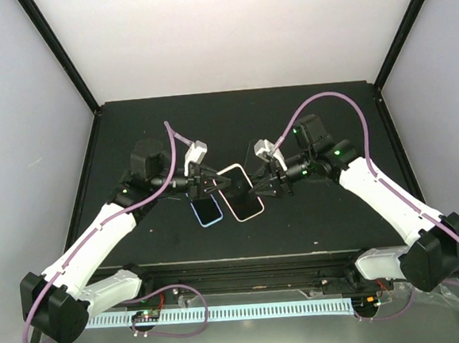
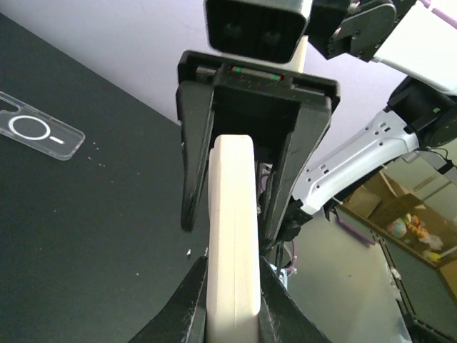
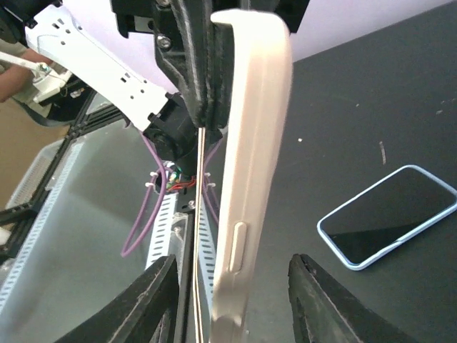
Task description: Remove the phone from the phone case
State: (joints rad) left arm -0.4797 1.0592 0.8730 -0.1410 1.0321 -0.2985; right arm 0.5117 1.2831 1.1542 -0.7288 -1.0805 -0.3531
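The cream, rounded-edge plastic phone case (image 3: 250, 143) hangs above the middle of the black desk (image 1: 328, 116), held edge-on between the two arms. The left gripper (image 1: 208, 185) is clenched on one end of it, its fingers pressed against both flat sides. The right gripper (image 1: 266, 186) is released: its fingers straddle the opposite end with a gap on each side. From above, the case shows a dark face inside its pale rim. A phone with a light-blue rim and a black screen (image 3: 389, 214) lies flat on the desk just beside and below. A clear case with a ring mark (image 2: 39, 134) lies farther off.
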